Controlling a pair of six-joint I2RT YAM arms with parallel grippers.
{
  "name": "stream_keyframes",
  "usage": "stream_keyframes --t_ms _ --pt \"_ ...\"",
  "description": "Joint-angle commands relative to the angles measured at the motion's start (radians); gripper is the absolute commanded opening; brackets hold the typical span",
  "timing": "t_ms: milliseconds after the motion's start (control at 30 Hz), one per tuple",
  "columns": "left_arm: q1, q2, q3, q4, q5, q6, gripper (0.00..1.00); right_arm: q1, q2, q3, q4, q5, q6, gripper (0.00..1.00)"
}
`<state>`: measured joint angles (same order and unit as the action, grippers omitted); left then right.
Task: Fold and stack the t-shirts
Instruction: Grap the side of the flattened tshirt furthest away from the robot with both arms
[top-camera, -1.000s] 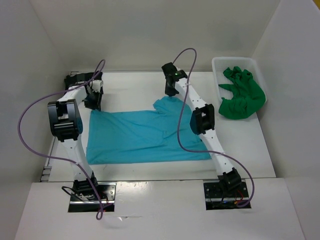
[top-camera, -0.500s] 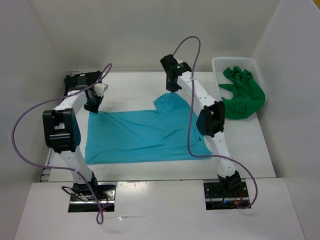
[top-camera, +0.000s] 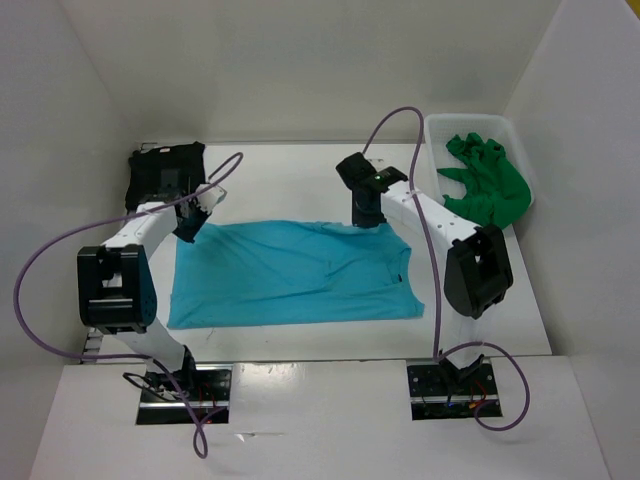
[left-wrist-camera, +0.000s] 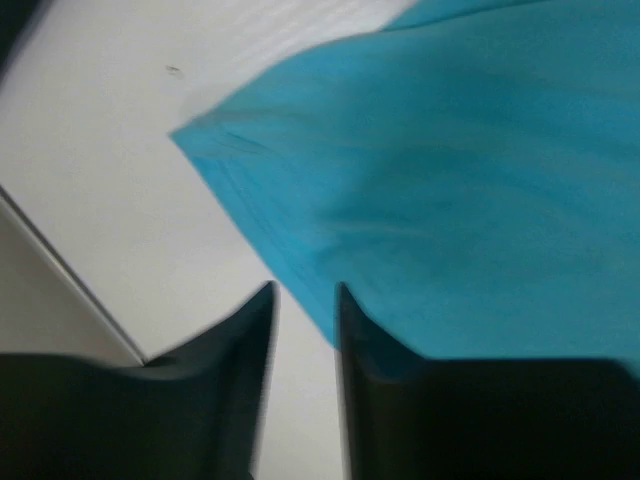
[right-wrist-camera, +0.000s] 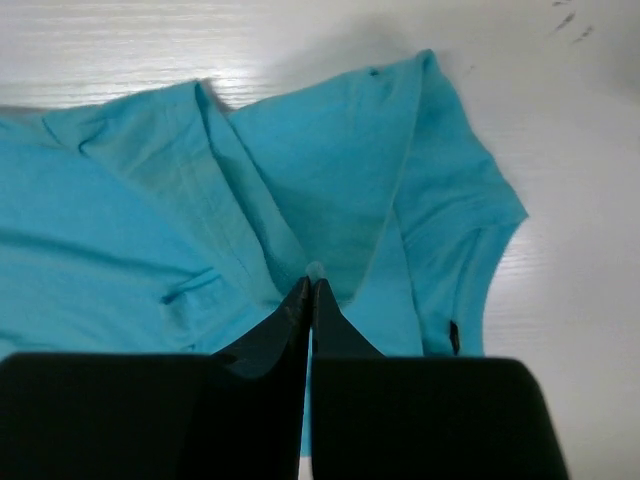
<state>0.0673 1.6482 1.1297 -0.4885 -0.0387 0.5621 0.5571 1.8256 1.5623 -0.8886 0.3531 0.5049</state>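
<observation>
- As it lies spread across the middle of the white table (top-camera: 280, 170), the turquoise t-shirt (top-camera: 290, 275) serves as the reference for every item below. It is mostly flat, with a sleeve and the collar area creased at its far right.
- Left gripper (left-wrist-camera: 303, 290): at the far left corner of the turquoise t-shirt. Its two dark fingers stand a narrow way apart, bare table shows in the gap, and the cloth's edge runs just beside one finger. No cloth is seen between them.
- Right gripper (right-wrist-camera: 308, 287): at the far edge of the turquoise t-shirt, towards its right end. The fingers are pressed together on a pinch of the cloth, and the creases from collar and sleeve run in to the tips.
- Black t-shirt (top-camera: 165, 172): a dark bundle on the table, beyond the turquoise t-shirt's far left corner and apart from it.
- Green t-shirt (top-camera: 487, 185): crumpled, to the far right of the turquoise t-shirt, inside the basket.
- White basket (top-camera: 465, 118): beyond the turquoise t-shirt's far right corner, holding the green t-shirt.
</observation>
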Motion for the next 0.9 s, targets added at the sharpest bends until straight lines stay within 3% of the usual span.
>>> stream_keyframes --t_ms 0,67,167,300,567,867 --pt "0.061 0.088 0.114 0.033 0.011 -0.085 0.39 0.007 -0.013 -0.021 0.154 -0.031 0.03 0.0" --pt "0.08 0.142 0.232 -0.022 0.09 -0.183 0.61 0.007 0.006 0.008 0.169 -0.043 0.03 0.0" --pt "0.08 0.2 0.257 0.03 0.091 -0.284 0.66 0.007 0.029 0.033 0.181 -0.069 0.03 0.0" --pt "0.098 0.235 0.248 0.077 0.12 -0.338 0.67 0.017 0.038 0.042 0.181 -0.06 0.021 0.0" --pt "0.147 0.392 0.317 -0.004 0.155 -0.383 0.67 0.026 0.047 0.042 0.171 -0.042 0.021 0.0" --pt "0.157 0.392 0.326 -0.004 0.166 -0.363 0.66 0.035 0.047 0.051 0.162 -0.042 0.021 0.0"
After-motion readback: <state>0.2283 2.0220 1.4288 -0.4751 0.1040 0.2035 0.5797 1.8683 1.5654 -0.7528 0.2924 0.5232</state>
